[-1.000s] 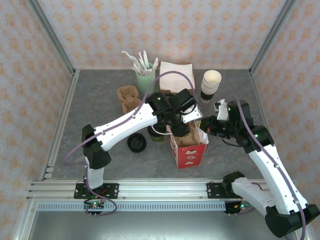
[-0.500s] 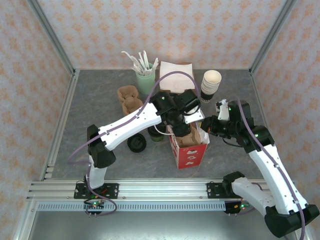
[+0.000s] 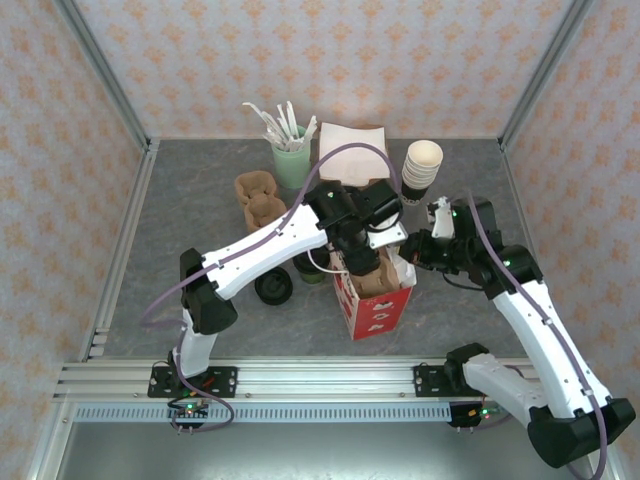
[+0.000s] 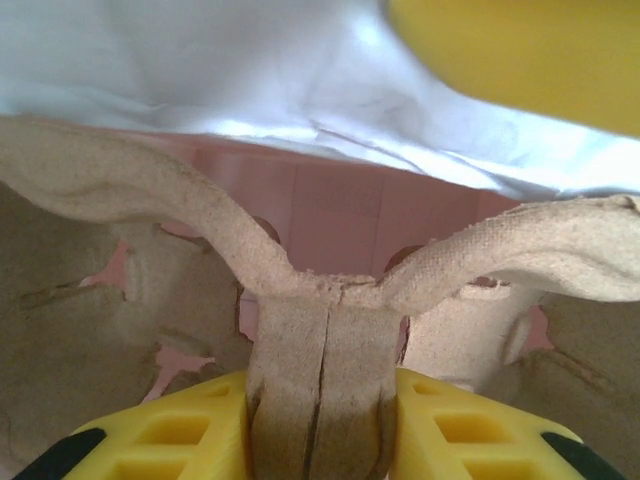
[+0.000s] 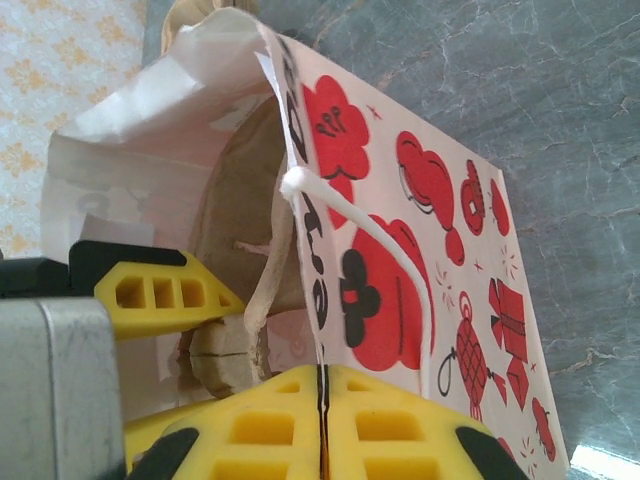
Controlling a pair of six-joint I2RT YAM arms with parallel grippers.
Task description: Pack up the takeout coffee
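Left wrist view: left gripper [image 4: 320,430] partly closed, both yellow fingers clamped on the central rib of a brown pulp cup carrier [image 4: 150,200], which sits inside the red-and-white paper bag [image 4: 340,205]. Right wrist view: right gripper [image 5: 320,420] closed, fingers pressed together with the bag's upper edge pinched between them, beside its white handle cord [image 5: 400,260]. Top external view: takeout coffee [image 3: 312,268] stands just left of the bag, outside it, partly hidden under the left arm [image 3: 270,245]. Flat black lid [image 3: 273,288] lies further left of the bag.
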